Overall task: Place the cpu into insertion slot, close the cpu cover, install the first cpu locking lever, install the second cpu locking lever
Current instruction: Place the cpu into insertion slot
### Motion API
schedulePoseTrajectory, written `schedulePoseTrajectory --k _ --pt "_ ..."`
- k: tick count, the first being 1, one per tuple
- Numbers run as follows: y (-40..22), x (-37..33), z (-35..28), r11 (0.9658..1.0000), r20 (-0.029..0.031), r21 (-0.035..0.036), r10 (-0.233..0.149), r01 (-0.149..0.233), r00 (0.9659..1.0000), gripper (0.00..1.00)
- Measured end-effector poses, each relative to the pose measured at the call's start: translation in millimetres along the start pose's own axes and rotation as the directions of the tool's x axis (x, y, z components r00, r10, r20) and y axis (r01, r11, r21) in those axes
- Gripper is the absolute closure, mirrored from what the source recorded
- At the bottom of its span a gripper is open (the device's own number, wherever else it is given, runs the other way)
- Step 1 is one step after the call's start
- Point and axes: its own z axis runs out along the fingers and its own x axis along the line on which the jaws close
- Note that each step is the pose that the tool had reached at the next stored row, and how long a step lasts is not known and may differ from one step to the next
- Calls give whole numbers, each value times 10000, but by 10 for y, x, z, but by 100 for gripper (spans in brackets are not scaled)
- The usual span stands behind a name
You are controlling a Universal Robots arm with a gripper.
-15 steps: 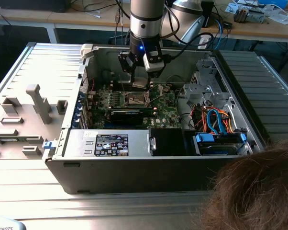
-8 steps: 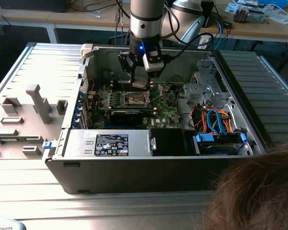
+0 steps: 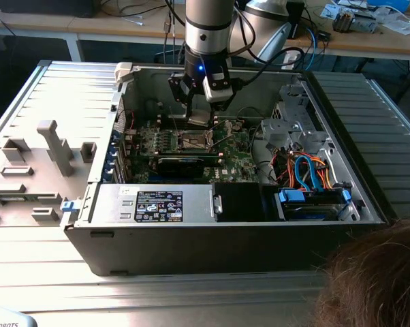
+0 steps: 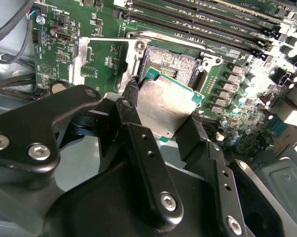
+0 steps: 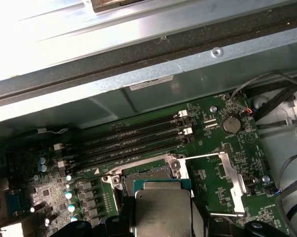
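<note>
Step one is live: the claw (image 3: 199, 107) is pinching the cpu (image 4: 164, 106) by two opposite edges, dull metal top facing up, just above the insertion slot (image 4: 174, 61) and overlapping its near rim. The cpu cover (image 5: 236, 182) is swung open, tilted up off the green motherboard (image 5: 217, 143) right beside the slot, so nothing is closed or locked yet. My read is that seating the chip calls for squaring its edges to the slot's silvery rim, keeping it level, and setting it down gently, because those contacts look delicate.

Now the blind spots. The chip masks the near half of the slot in both wrist views, and I can't judge the gap between the two. A silver locking lever shows clearly beside the slot. The first wrist view cuts off the chip's near edge.
</note>
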Motion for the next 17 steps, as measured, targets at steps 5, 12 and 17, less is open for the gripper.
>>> schedulePoseTrajectory --k 5,12,17 --pt "0 0 2 10000 4 -1 56 -56 10000 45" --pt "0 0 4 9999 13 -3 169 -169 9999 45" --pt "0 0 5 9997 17 -4 228 -228 9997 45"
